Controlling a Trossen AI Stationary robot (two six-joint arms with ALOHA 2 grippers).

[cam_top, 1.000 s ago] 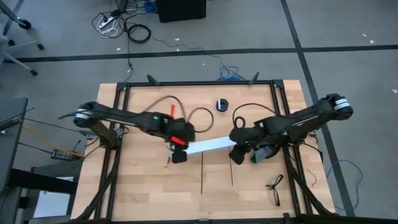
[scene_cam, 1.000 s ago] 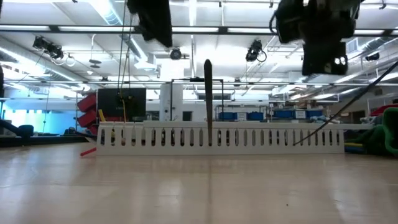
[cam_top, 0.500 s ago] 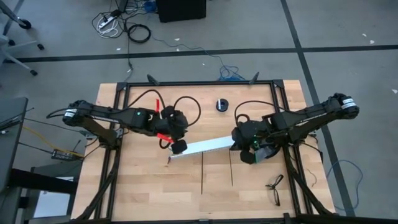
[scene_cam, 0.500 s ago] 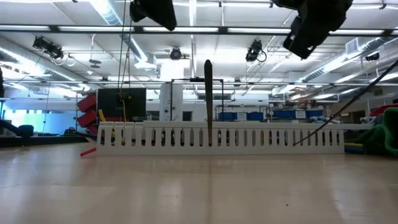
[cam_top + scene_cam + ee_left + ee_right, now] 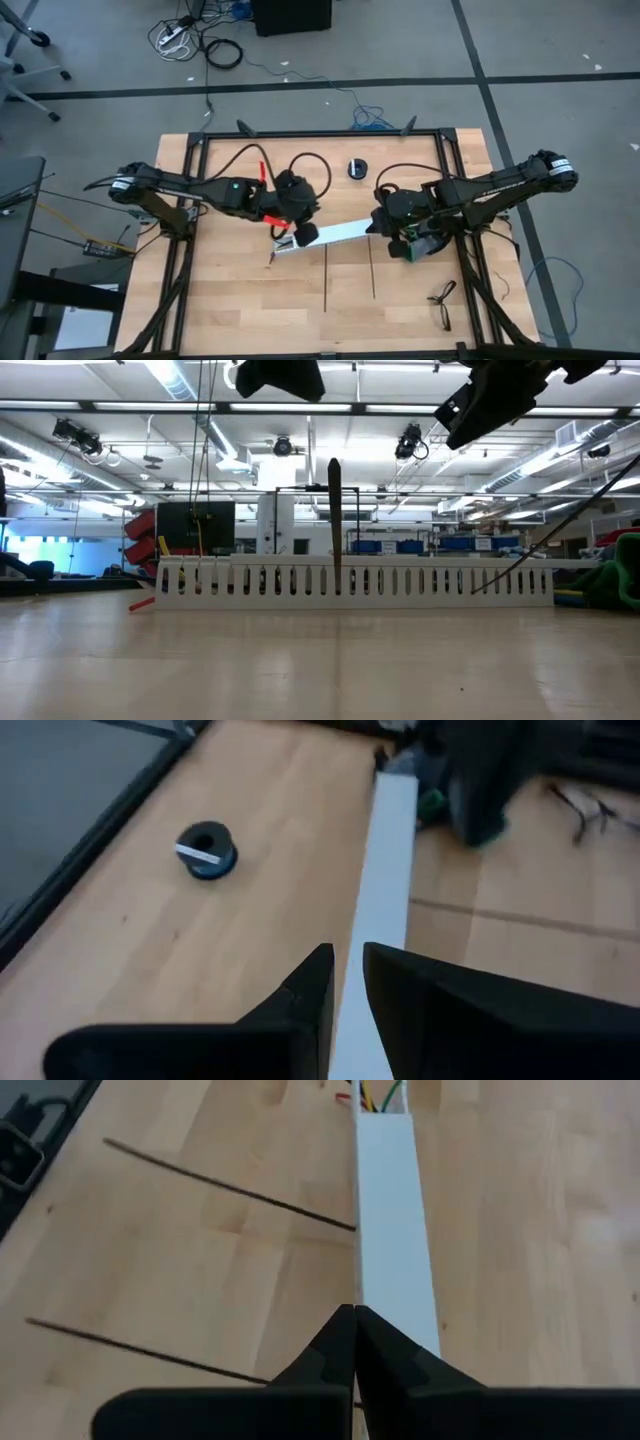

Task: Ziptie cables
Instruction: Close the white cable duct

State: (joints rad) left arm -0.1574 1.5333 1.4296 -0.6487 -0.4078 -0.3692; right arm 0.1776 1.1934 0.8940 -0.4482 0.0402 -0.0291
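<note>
Cables tucked inside the white slotted channel, only coloured ends poking from its far mouth (seen in the right wrist view). Two zipties running out from under the channel, their free ends rising off the table. Left gripper hovering above one channel end, fingers narrowly parted, holding nothing. Right gripper above the other end, clenched empty. Small black spool well apart.
</note>
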